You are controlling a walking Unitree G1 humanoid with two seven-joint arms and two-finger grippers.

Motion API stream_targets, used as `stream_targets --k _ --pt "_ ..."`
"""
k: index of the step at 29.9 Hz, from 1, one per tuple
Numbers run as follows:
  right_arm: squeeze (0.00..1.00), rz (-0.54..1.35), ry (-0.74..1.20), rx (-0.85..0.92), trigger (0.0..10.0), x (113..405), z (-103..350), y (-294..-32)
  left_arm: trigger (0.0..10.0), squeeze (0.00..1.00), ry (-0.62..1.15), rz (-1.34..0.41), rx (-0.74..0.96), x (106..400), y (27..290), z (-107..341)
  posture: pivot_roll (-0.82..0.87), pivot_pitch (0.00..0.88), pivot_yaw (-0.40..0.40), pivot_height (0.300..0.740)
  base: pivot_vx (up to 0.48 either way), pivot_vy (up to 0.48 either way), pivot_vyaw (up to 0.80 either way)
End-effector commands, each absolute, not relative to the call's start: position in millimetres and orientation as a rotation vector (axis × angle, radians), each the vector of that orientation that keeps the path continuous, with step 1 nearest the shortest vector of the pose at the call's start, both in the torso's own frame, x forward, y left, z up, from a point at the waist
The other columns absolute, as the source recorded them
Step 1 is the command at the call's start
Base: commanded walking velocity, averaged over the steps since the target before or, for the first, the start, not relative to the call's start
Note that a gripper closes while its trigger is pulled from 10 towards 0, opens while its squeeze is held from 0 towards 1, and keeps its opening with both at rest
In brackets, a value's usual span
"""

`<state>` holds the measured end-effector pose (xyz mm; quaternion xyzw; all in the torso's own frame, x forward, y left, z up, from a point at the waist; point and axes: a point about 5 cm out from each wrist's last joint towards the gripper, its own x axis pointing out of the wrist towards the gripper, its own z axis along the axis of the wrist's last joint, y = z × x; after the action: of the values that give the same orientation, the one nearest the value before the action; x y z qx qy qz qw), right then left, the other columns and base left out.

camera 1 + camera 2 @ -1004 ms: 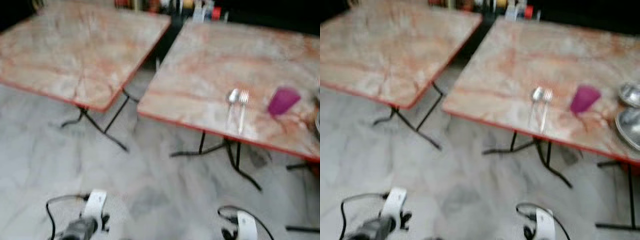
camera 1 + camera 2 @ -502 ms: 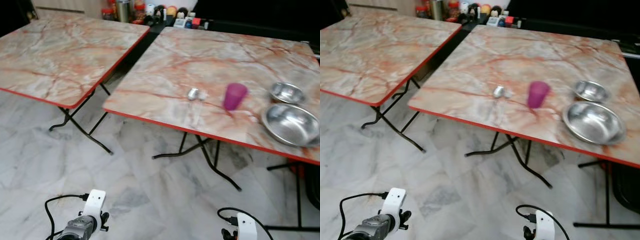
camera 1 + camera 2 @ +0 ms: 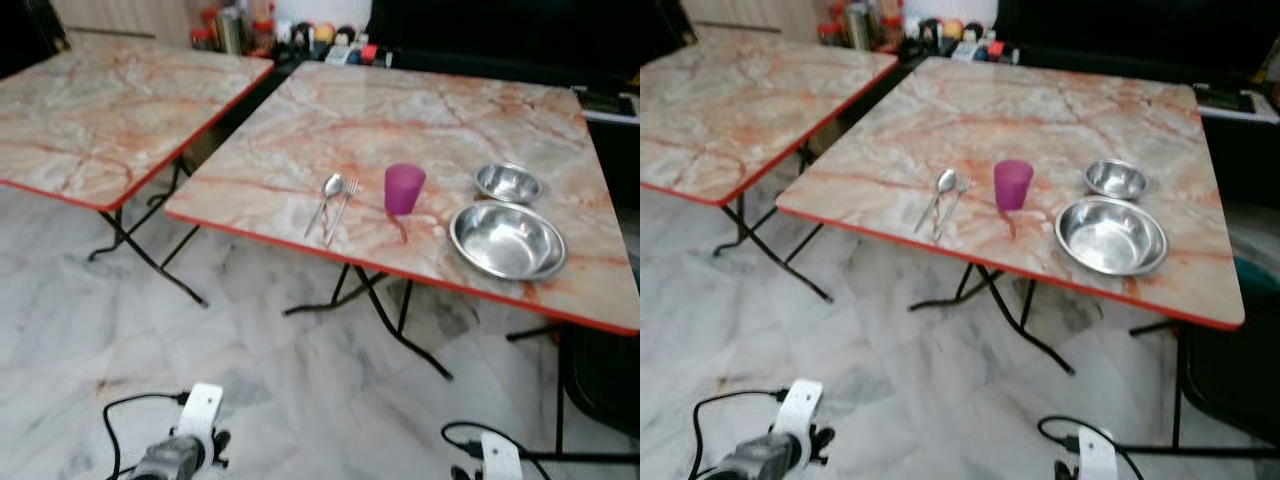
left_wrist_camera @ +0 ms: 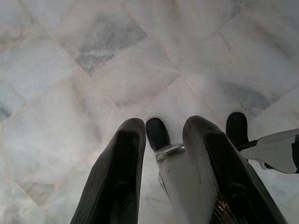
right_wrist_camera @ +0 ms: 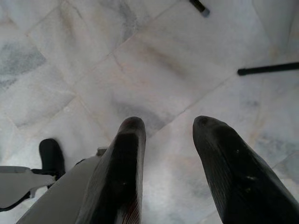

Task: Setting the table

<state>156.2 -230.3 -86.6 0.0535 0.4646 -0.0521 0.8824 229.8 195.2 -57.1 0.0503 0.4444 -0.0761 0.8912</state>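
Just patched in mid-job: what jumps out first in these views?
The purple cup stands out on the nearer marble-patterned folding table, with a spoon and fork lying side by side to its left. To its right sit a large steel bowl and, behind that, a small steel bowl. Both end effectors, left and right, hang open over the marble floor.

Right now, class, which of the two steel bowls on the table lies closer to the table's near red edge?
The larger steel bowl: it sits nearer the near red edge, while the small steel bowl lies just behind it, farther in.
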Motion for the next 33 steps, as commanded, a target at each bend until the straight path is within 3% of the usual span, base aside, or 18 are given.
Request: stream_targets --k 1,10,33 --pt "0.0 -0.104 0.974 0.122 10.0 155.2 -88.0 -226.5 10.0 0.0 0.938 -0.152 0.121 226.0 199.3 -58.9 -0.05 0.053 -0.014 0.74 0.0 0.0 0.0" --pt "0.0 -0.104 0.978 0.122 10.0 156.0 -87.8 -226.5 10.0 0.0 0.935 -0.115 0.104 226.8 200.7 -58.5 -0.05 0.085 -0.013 0.74 0.0 0.0 -0.05" --pt "0.0 -0.085 0.984 0.119 10.0 156.8 -88.1 -224.1 10.0 0.0 0.933 -0.055 0.086 226.4 204.8 -58.4 -0.04 0.1 -0.006 0.74 0.0 0.0 -0.77"
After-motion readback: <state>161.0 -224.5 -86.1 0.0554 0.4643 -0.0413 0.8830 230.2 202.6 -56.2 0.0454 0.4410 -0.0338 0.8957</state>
